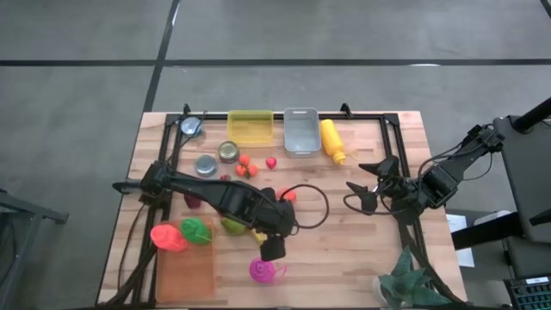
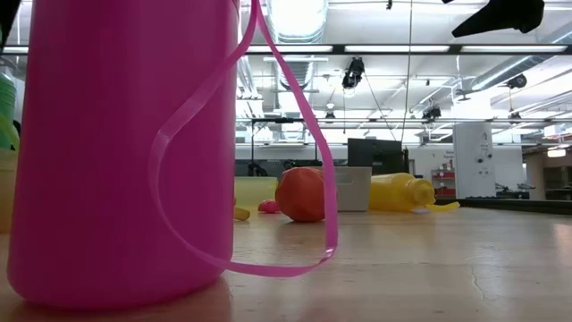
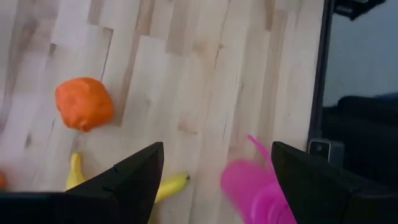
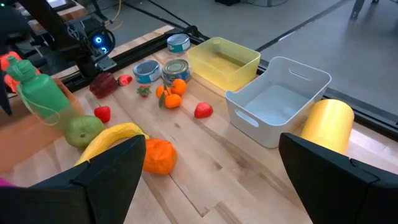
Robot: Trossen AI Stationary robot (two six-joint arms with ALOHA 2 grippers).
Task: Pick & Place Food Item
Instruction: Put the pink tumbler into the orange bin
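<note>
Left claw (image 1: pixel 274 250) open and empty above the wooden surface (image 1: pixel 344 250), just beyond the pink cup (image 1: pixel 263 270), orange food item (image 1: pixel 287 196) and banana (image 1: pixel 255 232) nearby, right claw (image 1: pixel 360 195) open, hovering at right of the surface

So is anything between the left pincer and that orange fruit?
Nothing visible. The open left pincer hangs over bare wood short of the orange fruit; the banana lies beside that path, the pink cup on the other side.

bright ceiling strip lights (image 2: pixel 375 47), blurred near pink cup (image 2: pixel 125 152)
</note>
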